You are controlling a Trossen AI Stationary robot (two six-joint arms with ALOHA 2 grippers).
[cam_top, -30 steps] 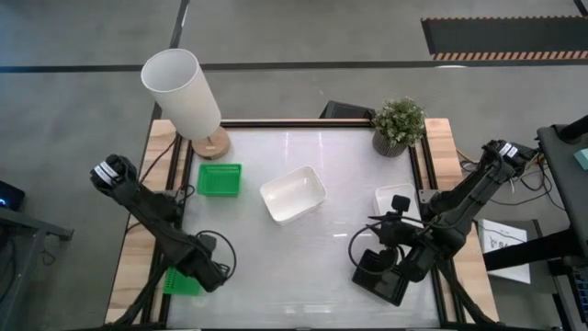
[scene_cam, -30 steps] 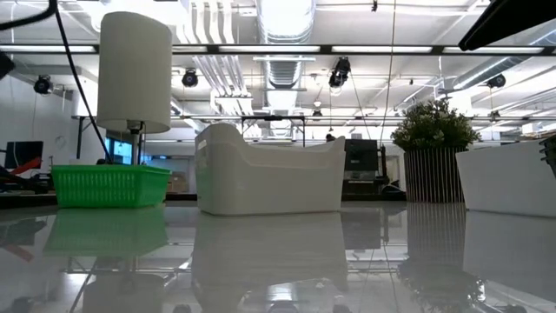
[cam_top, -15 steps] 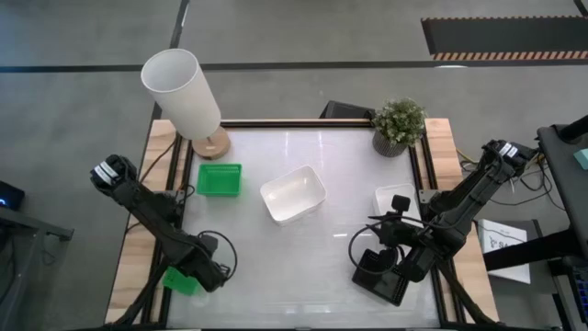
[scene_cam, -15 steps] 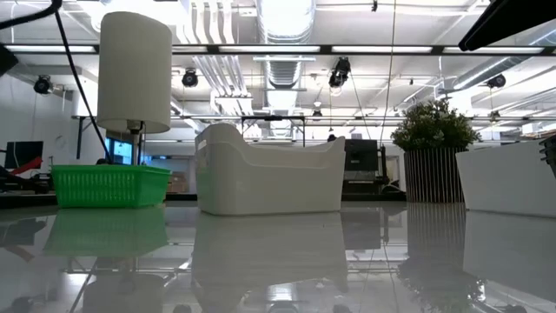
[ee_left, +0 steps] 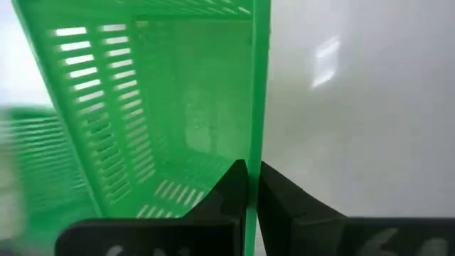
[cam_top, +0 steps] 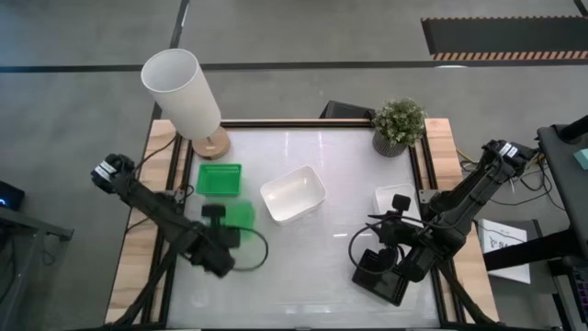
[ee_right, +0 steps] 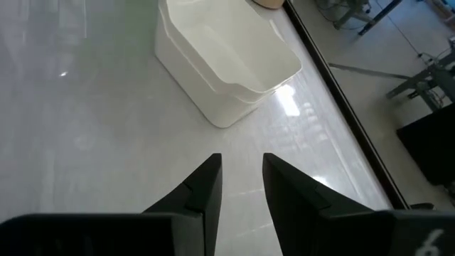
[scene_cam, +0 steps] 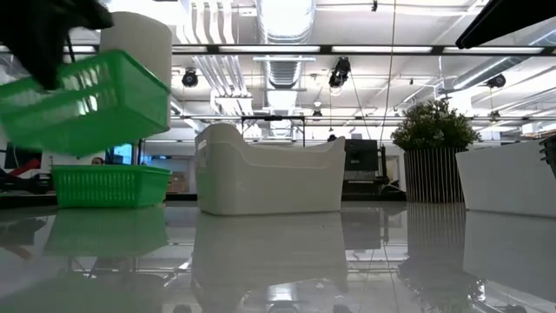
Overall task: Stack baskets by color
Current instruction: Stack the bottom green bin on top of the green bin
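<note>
My left gripper [ee_left: 250, 171] is shut on a green basket [cam_top: 242, 216], which hangs tilted above the table [cam_top: 322, 285] at its left; the low view shows it [scene_cam: 87, 100] clear of the top. A second green basket [cam_top: 220, 179] rests flat on its bottom behind it. A white basket [cam_top: 292, 193] sits mid-table and another [cam_top: 393, 197] at the right. My right gripper [ee_right: 242, 160] hovers open at the near right, with nothing between its fingers, beside the black baskets [cam_top: 378, 274]. My left gripper pinches one side wall of the green basket at its top rim [ee_left: 250, 142], one finger [ee_left: 231, 185] inside the basket and one outside. The fingers come from above, slanting down. The basket hangs tilted below them, lifted clear of the table.
A tall white lamp [cam_top: 181, 92] stands at the far left corner and a potted plant [cam_top: 399, 124] at the far right. Bare tabletop lies between the white basket and the near edge. Wooden strips and rails run along both sides.
My left gripper has taken the green basket from the tabletop at the near left corner, risen with it and swung toward the table's middle and far side while rolling its wrist. The basket, flat on the tabletop before, now hangs tilted and clear.
</note>
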